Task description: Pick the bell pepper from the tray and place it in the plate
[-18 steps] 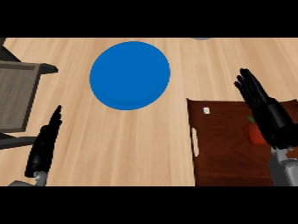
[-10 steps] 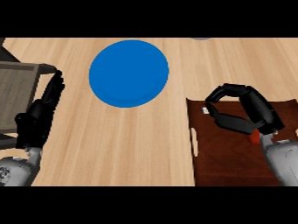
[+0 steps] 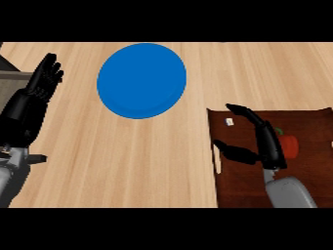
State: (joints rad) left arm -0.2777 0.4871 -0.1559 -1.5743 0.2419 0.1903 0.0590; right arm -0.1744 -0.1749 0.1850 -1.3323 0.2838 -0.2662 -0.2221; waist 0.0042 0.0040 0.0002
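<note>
In the head view, the right hand (image 3: 264, 142) was over the dark brown tray (image 3: 313, 185), with its fingers curved and the thumb spread wide to the left, holding nothing. The red bell pepper (image 3: 290, 145) lay in the tray just to the right of this hand, partly hidden behind the fingers; whether the hand touched it could not be told. A small white thing (image 3: 229, 121) lay in the tray near the fingertips, at the tray's far left corner. The blue plate (image 3: 141, 80) stood beyond the hand and to its left, well apart from the tray, and nothing lay in it. Bare wooden counter (image 3: 161, 161) lay between the plate and the tray. The left hand (image 3: 32, 100) rested near the left edge, fingers straight and up.
</note>
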